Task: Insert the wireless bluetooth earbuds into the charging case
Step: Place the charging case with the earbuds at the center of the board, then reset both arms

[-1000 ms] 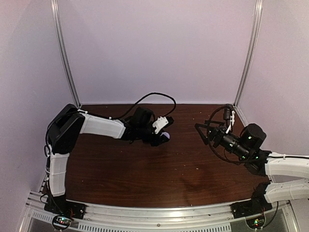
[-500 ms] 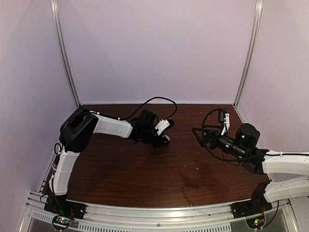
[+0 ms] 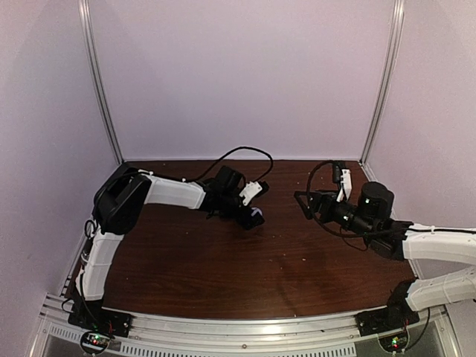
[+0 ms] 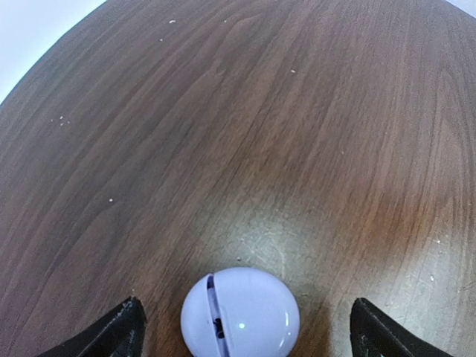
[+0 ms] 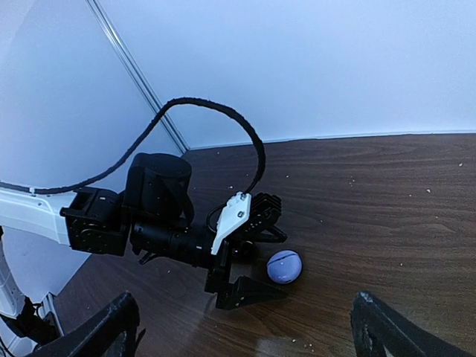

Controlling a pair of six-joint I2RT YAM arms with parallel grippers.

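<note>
Completion looks near: the charging case (image 4: 239, 312) lies apparently shut on the tabletop (image 3: 223, 260), near the centre, toward the back edge, between the left gripper's (image 4: 247, 335) spread jaws, untouched. No earbuds show, so they are probably inside. The right gripper (image 5: 242, 327) hovers well apart, jaws wide and empty.

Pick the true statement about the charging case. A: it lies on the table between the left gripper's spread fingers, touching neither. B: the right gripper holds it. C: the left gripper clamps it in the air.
A: the charging case sits on the table, bare wood showing between it and each finger of the left gripper.
</note>
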